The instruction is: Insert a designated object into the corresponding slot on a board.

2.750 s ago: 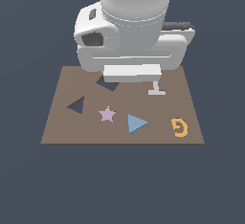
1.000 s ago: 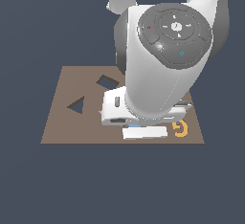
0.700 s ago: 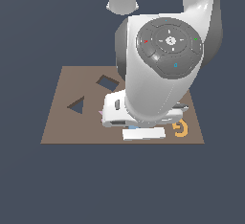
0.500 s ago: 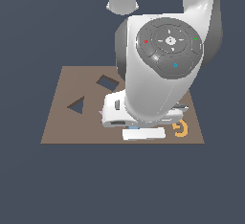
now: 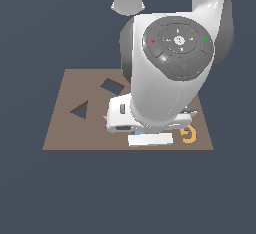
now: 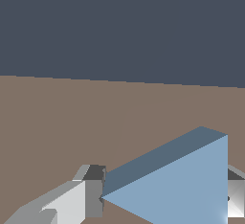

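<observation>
The smooth white arm (image 5: 165,73) stoops low over the flat brown board (image 5: 65,123), hiding most of the claw (image 6: 162,204). In the wrist view its blocky grey-and-white fingers (image 6: 91,189) sit against opposite sides of the flat, matte light-blue triangle (image 6: 177,184), gripping it just above the board. In the exterior view only a sliver of that triangle shows under the hand near the board's 6 o'clock edge. The dark triangular slot (image 5: 80,110) lies well apart at about 9 o'clock, a dark four-sided cut-out (image 5: 112,85) sits toward 11 o'clock, and an orange letter G (image 5: 188,134) rests toward 4 o'clock.
</observation>
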